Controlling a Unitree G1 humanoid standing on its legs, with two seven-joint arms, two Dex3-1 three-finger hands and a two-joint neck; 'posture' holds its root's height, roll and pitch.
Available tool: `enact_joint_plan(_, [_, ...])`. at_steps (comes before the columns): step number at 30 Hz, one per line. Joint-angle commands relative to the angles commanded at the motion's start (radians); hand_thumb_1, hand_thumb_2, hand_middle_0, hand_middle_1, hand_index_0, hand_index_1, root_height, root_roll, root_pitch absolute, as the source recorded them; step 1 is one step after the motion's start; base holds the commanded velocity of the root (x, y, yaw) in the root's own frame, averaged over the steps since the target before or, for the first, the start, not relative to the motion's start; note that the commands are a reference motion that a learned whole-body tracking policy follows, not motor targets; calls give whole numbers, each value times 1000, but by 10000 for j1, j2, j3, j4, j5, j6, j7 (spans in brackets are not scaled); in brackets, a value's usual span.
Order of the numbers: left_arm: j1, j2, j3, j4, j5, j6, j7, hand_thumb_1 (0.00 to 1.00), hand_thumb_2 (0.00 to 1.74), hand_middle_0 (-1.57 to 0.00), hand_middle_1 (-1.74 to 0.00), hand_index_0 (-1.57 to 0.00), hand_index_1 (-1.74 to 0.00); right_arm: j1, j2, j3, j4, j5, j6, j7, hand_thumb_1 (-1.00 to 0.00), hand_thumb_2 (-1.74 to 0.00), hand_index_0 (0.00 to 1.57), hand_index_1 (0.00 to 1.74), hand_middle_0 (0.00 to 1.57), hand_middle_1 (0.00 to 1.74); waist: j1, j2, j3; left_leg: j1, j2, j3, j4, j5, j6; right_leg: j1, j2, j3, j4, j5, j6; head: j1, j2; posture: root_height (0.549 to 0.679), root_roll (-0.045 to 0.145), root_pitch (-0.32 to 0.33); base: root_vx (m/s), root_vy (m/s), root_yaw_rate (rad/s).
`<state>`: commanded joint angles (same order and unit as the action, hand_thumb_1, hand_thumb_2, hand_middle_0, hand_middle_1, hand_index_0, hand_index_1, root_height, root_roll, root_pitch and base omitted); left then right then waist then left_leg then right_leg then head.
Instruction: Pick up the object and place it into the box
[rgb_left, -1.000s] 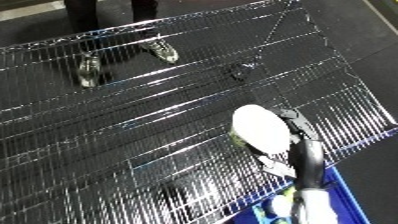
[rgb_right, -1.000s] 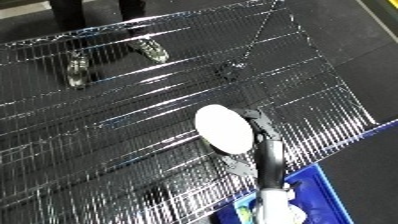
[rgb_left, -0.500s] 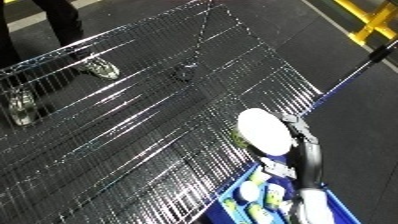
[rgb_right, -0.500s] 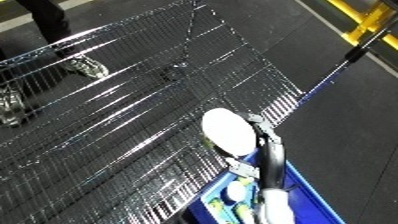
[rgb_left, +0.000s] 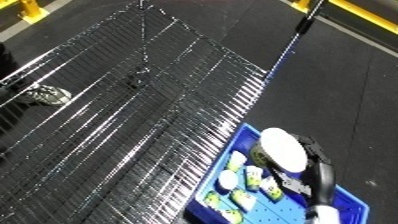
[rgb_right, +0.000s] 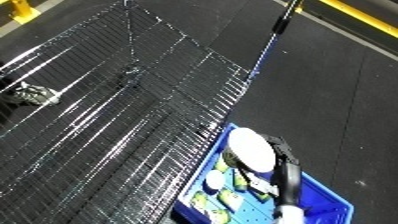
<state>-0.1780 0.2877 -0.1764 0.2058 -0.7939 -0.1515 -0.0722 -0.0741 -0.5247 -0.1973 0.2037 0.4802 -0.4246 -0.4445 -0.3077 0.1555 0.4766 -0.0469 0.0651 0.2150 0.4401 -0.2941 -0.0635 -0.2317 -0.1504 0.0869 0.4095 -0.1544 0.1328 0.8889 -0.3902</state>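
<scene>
The black fingers (rgb_left: 313, 150) of the right hand (rgb_left: 306, 152) curl round the far edge of a white, rounded, disc-like object (rgb_left: 282, 150), holding it edge-up. Below the fingers lies the blue plastic bin (rgb_left: 351, 201), whose floor already carries several pale green-and-white items (rgb_left: 233, 164) of uncertain kind. To the left of the fingers and beyond the bin's rim stretches the silver wire-grid counter (rgb_left: 133, 115), over a dark floor. Half a second earlier the held object hung over the counter's edge with the bin only entering below; it now sits above the bin's interior, though much of that shift is the camera turning. By this judgement the carry is nearly complete, and lowering and release remain. The object's underside and the palm are hidden behind the disc; the silver forearm (rgb_left: 322, 185) is cut off at the lower edge. The left hand appears in neither view.
</scene>
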Motion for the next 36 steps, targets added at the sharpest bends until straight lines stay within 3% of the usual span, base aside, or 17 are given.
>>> enact_joint_plan(16, [-58, -107, -65, 120, 31, -117, 31, 1000, 1740, -1570, -1740, -1570, -1740, 141, -31, -227, 364, 337, -250, 199, -750, -1305, 1178, 1305, 1178, 1305, -209, 178, -19, 73, -51, 85, -68, -16, 21, -79, 23, 149, -38, 28, 51, 172, 69, 667, 77, -27, 0, 14, -30])
enact_joint_plan(22, [-33, -138, -37, 230, 9, -177, -68, 1000, 1740, -1570, -1740, -1570, -1740, 275, 27, -254, 514, 412, -388, 205, -750, -1305, 1178, 1305, 1178, 1305, -278, 285, -89, 129, -93, 79, -115, -17, 27, -71, 32, 174, -33, -5, 51, 370, 68, 668, 79, -26, 9, 16, -15])
enact_joint_plan(36, [76, -255, -63, 321, -24, -221, -131, 1000, 1740, -1570, -1740, -1570, -1740, 455, 77, -392, 665, 391, -380, 358, -750, -1305, 1178, 1305, 1178, 1305, -399, 432, -238, 235, -114, 107, -202, 4, 4, -50, 24, 222, -133, 40, 73, 427, -144, 668, 81, -24, 11, 9, -19])
